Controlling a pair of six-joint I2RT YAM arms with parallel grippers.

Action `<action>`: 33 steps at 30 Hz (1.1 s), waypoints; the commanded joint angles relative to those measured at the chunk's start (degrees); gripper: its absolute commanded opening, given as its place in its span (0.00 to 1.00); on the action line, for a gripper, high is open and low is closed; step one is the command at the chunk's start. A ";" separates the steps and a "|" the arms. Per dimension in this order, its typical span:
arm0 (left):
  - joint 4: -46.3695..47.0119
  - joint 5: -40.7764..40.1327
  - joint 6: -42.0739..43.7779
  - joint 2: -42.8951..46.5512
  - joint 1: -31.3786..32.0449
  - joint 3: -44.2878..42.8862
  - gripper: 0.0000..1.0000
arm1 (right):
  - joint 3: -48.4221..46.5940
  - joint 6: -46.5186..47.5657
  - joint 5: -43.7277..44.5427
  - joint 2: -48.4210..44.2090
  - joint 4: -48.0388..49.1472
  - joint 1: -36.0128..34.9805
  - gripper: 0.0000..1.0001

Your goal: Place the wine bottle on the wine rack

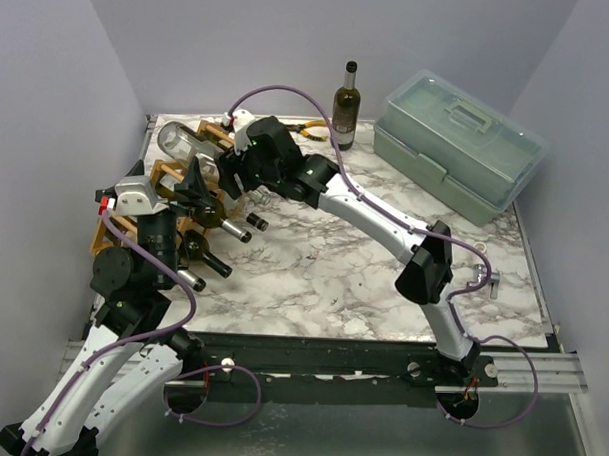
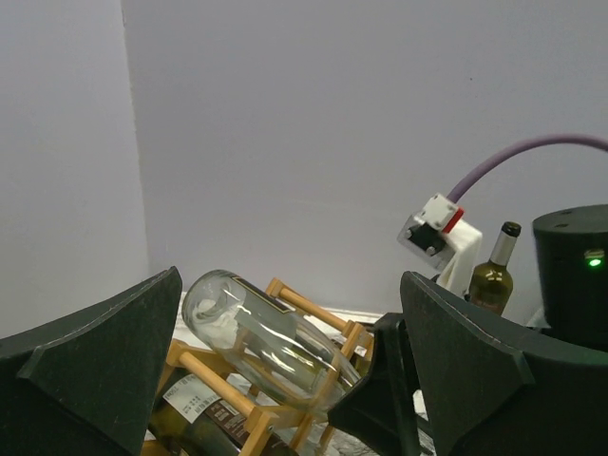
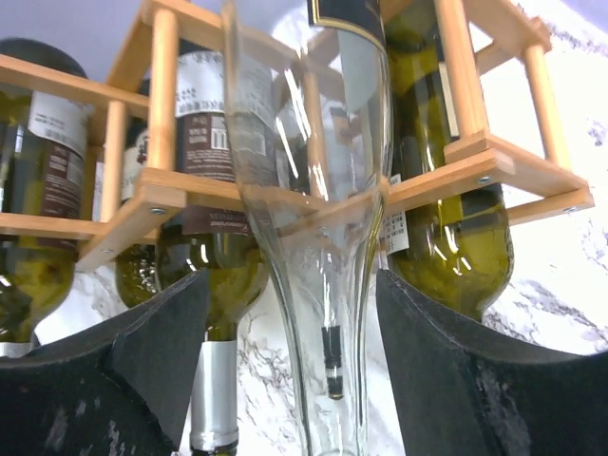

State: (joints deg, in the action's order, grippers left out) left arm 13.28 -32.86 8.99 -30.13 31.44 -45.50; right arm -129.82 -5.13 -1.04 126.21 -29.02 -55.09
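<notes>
- wine bottle (image 2: 256,347): clear see-through glass with a dark label. It lies tilted in a top cell of the wine rack (image 2: 214,380), base raised toward the left wall.
- wine rack: light wooden sticks, at the far left of the marble table (image 1: 313,273). Green bottles (image 3: 446,228) lie in its other cells.
- right gripper (image 3: 294,370): released; the jaws straddle the clear neck with a gap on both sides.
- left gripper (image 2: 290,285): spread wide, holding nothing, facing the rack.
- upright bottle (image 1: 346,107): at the far edge, near the toolbox (image 1: 458,143).
</notes>
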 commanded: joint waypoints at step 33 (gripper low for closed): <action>-0.23 3.14 -4.17 -2.30 -0.33 1.02 0.99 | 16.98 -1.25 24.00 -12.83 26.01 19.47 1.00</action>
State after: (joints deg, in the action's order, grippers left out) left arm 13.17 -31.88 6.37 -32.38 31.44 -45.17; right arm -111.53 -6.02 21.52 110.78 -7.16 -38.15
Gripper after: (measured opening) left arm 0.986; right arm 0.995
